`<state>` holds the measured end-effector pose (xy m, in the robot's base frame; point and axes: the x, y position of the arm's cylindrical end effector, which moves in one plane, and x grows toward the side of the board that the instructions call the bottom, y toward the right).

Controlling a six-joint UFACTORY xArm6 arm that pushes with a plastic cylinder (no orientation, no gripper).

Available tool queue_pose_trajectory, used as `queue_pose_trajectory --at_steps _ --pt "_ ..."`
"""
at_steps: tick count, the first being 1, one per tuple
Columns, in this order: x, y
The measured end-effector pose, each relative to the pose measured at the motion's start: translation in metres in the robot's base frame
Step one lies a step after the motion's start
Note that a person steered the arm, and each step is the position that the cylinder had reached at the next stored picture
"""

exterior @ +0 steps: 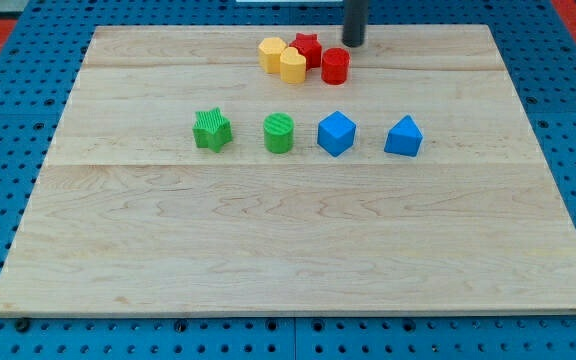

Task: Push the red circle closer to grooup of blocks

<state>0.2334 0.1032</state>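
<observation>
My tip (354, 43), a bare rod end effector with nothing to clench, stands just beyond the red circle (336, 66), which is beside the red star (308, 48) and near the yellow blocks (282, 59). An off-centre shove could scatter that cluster. Smooth plastic pieces slide easily on the wooden surface (288, 250).
</observation>
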Motion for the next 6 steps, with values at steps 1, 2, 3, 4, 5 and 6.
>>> queue_pose_trajectory --at_steps 1,2,3,4,5,6 --pt "0.027 0.004" --pt "0.044 -0.009" --pt "0.048 -0.019" --pt "0.048 -0.031" --pt "0.053 0.006" --pt "0.068 0.098"
